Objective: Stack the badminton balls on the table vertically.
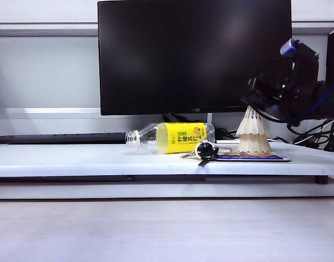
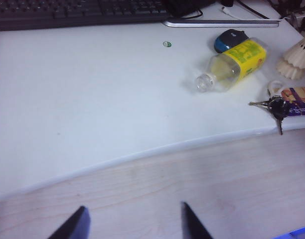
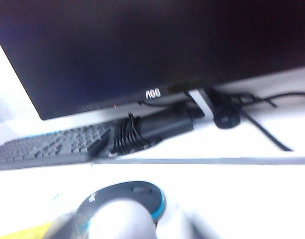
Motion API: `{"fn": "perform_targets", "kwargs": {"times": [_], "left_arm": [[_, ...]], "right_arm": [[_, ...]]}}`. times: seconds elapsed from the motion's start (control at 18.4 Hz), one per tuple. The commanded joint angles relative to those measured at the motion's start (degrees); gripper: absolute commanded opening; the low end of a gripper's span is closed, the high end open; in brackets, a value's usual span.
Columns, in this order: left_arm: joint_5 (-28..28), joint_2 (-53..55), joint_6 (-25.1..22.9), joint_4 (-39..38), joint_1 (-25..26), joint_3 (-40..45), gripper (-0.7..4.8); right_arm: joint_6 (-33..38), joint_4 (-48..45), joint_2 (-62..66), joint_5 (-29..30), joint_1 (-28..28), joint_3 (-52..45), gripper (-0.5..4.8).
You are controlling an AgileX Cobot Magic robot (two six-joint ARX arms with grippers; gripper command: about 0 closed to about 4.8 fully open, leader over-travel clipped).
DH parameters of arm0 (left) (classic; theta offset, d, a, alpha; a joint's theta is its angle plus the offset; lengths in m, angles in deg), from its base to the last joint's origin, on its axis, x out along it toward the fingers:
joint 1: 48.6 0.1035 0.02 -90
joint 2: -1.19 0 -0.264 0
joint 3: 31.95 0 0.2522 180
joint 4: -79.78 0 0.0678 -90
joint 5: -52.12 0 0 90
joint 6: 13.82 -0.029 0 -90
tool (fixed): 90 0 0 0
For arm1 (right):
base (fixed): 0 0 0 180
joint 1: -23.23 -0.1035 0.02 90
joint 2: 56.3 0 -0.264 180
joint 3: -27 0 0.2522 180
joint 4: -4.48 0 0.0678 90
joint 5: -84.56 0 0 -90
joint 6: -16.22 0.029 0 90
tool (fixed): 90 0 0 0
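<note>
shuttlecocks standing stacked near counter right edge | right hand around upper cork at stack's top, grip indeterminate | left hand gaping over front edge

The two badminton balls are standing one on top of the other toward the right end of the white surface, forming a short upright stack. Both are showing cream-white feather skirts flaring downward, the upper one nesting over the lower so its skirt is overlapping the other's narrow part. The lower one is sitting with its wide skirt rim down. From the left wrist view the same pair is appearing at the far edge of the surface, leaning slightly, with the top cut off by the right edge of the view.
</note>
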Motion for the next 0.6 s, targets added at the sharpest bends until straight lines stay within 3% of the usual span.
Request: {"fn": "perform_targets", "kwargs": {"times": [0.05,0.22,0.43,0.49,0.6], "left_arm": [[0.00,0.00,-0.02,0.74,-0.02,-0.17,2.46],[0.00,0.00,-1.03,1.05,-0.02,-0.17,2.46],[-0.02,-1.05,-1.31,8.15,-0.02,2.78,2.46],[-0.79,-2.16,-1.33,11.08,-0.02,3.91,2.45],[-5.49,-6.97,-1.31,21.20,-0.02,7.06,2.41]], "right_arm": [[-0.20,-0.94,-0.39,0.31,-0.04,0.15,2.90],[-3.96,-0.98,-4.04,0.72,-0.02,0.24,4.41],[-4.48,-0.83,-19.41,2.45,0.20,0.28,4.31],[-4.42,-0.74,-25.20,4.20,0.20,0.28,3.60],[-4.09,1.33,-38.03,5.97,0.55,0.28,0.99]]}}
